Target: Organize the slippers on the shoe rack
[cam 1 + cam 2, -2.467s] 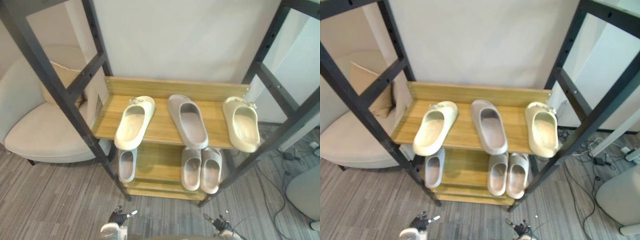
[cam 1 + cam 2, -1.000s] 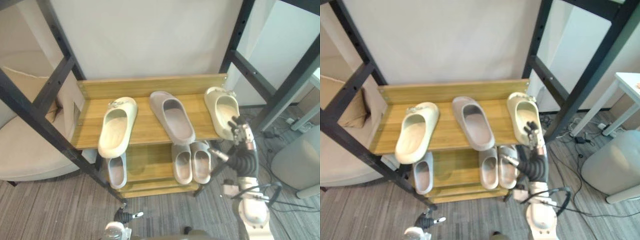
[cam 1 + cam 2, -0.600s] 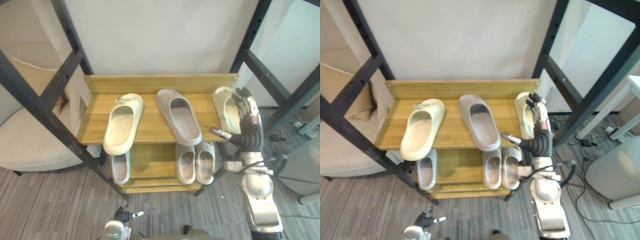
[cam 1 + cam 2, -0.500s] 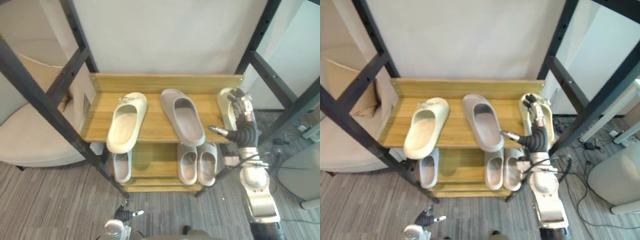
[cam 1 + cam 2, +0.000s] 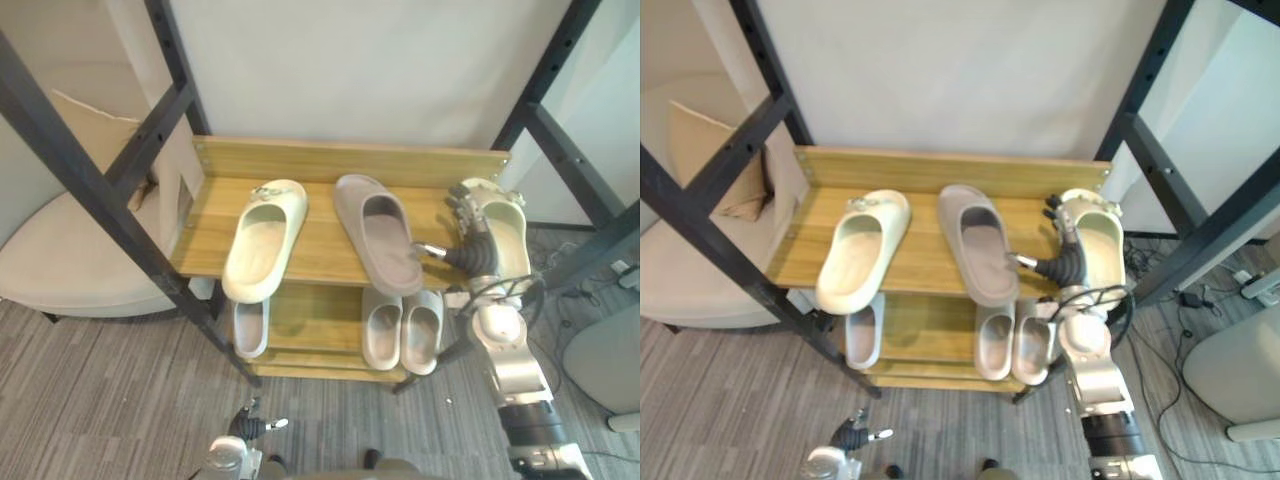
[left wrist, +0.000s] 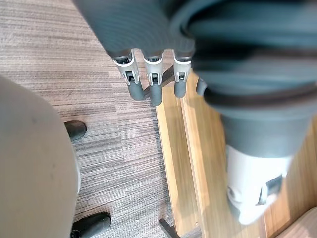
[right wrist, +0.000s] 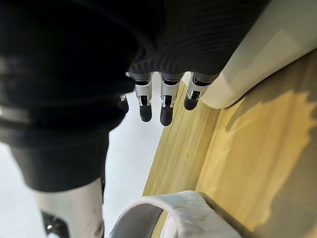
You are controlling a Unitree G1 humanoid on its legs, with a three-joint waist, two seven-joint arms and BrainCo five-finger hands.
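Progress is judged to be at an early stage. On the upper shelf (image 5: 320, 245) a left cream slipper (image 5: 262, 240) and a right cream slipper (image 5: 505, 235) are separated by a grey slipper (image 5: 380, 232) lying askew between them. On the lower shelf (image 5: 310, 320) a single grey slipper (image 5: 250, 328) is set at the left, and a grey pair (image 5: 382, 330) side by side at the right. The right hand (image 5: 468, 238) is found at the inner side of the right cream slipper, fingers straight, thumb out toward the grey slipper. Nothing is gripped; whether the slipper's edge is touched cannot be told. The left hand (image 6: 153, 87) hangs low over the floor, fingers relaxed, empty. Pairing of the cream slippers and rehoming of the odd grey ones are judged outstanding.
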